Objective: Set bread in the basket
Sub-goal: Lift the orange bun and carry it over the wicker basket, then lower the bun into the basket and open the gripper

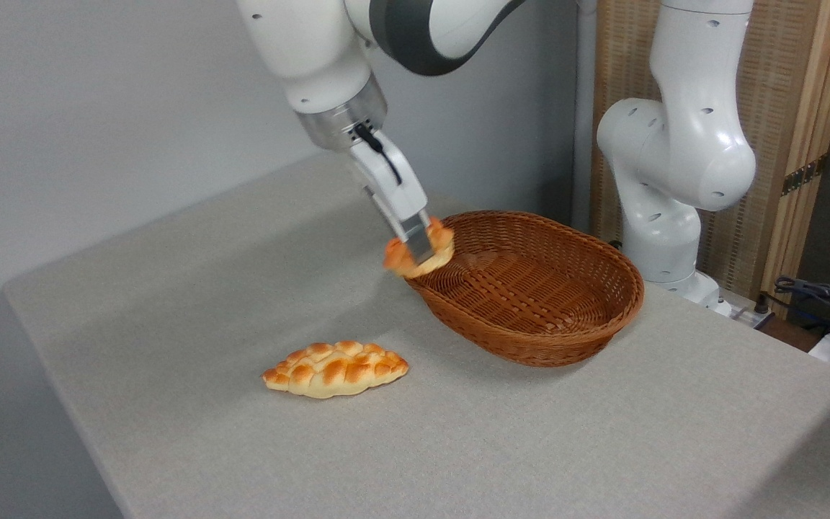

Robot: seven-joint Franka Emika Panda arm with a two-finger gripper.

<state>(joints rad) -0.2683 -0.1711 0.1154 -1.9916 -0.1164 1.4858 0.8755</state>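
Bread (418,256) pinched in end effector (418,249), hanging off the counter (170,303) right at basket (566,331) near rim. Imo carry it further right w/ some clearance, center over the weave, lower, then let go. Braided loaf (336,369) sits below-left, ignore.

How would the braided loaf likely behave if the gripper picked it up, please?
The loaf lies flat, so it probably will not roll. Its pointed ends may tip if gripped off-centre. Its glossy crust may be slightly slippery.
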